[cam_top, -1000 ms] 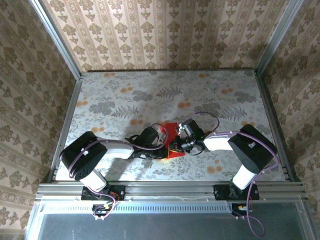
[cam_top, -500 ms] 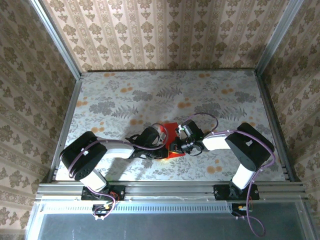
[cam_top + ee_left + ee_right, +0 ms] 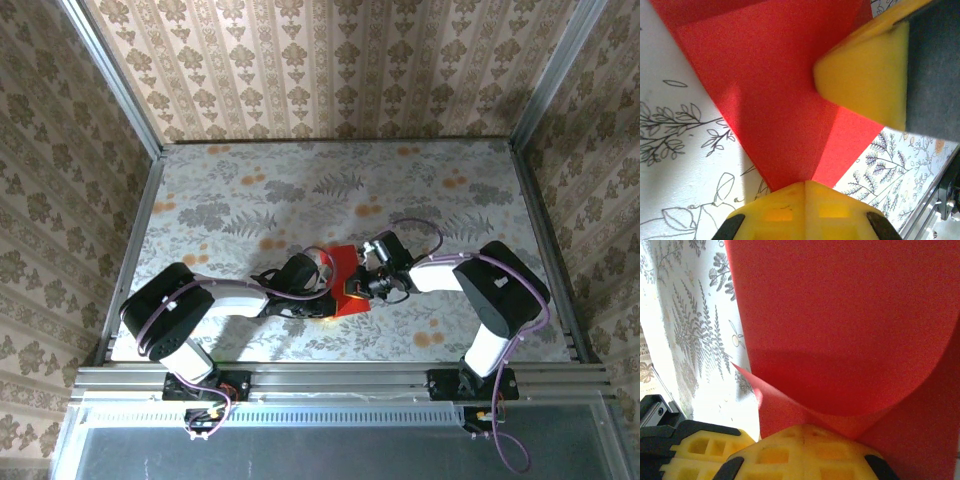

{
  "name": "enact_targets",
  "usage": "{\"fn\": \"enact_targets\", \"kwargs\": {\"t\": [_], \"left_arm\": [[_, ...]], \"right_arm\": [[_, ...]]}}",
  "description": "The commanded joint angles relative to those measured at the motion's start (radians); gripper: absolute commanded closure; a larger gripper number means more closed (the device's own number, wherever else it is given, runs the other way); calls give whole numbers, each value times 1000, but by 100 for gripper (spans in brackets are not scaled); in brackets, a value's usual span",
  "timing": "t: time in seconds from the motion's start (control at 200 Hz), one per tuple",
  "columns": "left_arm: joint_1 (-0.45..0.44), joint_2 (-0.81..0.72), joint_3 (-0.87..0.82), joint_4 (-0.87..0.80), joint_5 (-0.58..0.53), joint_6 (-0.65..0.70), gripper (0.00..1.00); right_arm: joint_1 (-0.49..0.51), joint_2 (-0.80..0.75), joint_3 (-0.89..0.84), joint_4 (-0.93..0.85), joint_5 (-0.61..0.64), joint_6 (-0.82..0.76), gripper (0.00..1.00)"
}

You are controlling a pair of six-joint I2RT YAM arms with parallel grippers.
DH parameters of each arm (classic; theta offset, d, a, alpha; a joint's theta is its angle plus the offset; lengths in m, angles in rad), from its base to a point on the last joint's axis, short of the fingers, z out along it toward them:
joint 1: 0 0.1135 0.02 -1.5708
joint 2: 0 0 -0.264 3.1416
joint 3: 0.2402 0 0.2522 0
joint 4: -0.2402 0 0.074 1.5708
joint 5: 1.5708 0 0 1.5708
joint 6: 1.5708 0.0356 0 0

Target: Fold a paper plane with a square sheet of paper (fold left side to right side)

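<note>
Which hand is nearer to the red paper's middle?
Right. The right hand is over the middle of the red paper; the left hand sits at its left edge.

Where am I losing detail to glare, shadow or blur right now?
Left wrist: the table is washed out near white, a soft shadow crosses the red paper, and the near yellow finger is out of focus. Right wrist: the table glares at left; the red paper curls and shades its own underside. Top external: even light, sharp, red paper partly covered.
</note>
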Motion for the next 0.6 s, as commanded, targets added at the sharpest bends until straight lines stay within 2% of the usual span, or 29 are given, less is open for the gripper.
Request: {"fn": "enact_targets", "kwargs": {"t": [0.0, 0.365, 0.595], "left_arm": [[-4, 46, -51, -119, -47, 17, 100], [-7, 33, -70, -89, -44, 3, 100], [-7, 19, -75, -51, -35, -10, 100]], "right_arm": [[-50, 22, 21, -54, 64, -51, 100], [-143, 46, 75, -102, 48, -106, 100], [-166, 42, 110, -143, 40, -129, 100]]}}
